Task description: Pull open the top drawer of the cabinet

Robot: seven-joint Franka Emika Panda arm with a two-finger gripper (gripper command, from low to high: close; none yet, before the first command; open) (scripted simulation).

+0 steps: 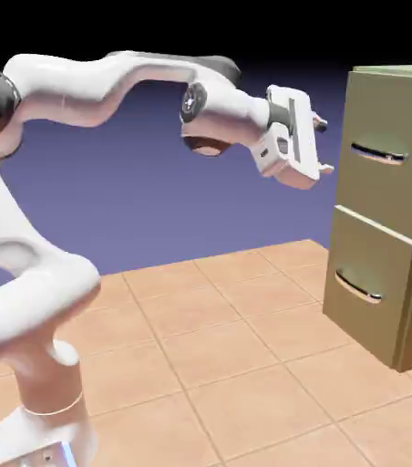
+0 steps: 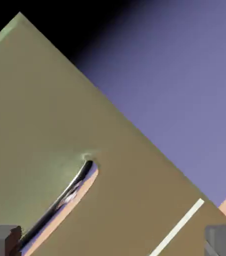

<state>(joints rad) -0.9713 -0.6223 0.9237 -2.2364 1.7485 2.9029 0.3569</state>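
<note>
Top drawer [image 1: 385, 160] sits flush in the upper half of the olive-green cabinet [image 1: 410, 301], which stands on the tiled floor [image 1: 237, 365] at the right of the exterior view; its front looks level with the lower drawer [image 1: 374, 274] beneath it, so it appears closed. A thin curved silver handle [image 1: 378, 153] runs across the top drawer's front, and a matching one crosses the lower front. The gripper [image 1: 322, 146] hangs in the air just to the left of that upper handle, at about its height, apart from the cabinet and pointing toward it. In the hand view the grey fingertips [image 2: 2, 240] show at the two bottom corners, spread wide with nothing between them, and the handle runs diagonally across the rolled olive front toward the left tip.
</note>
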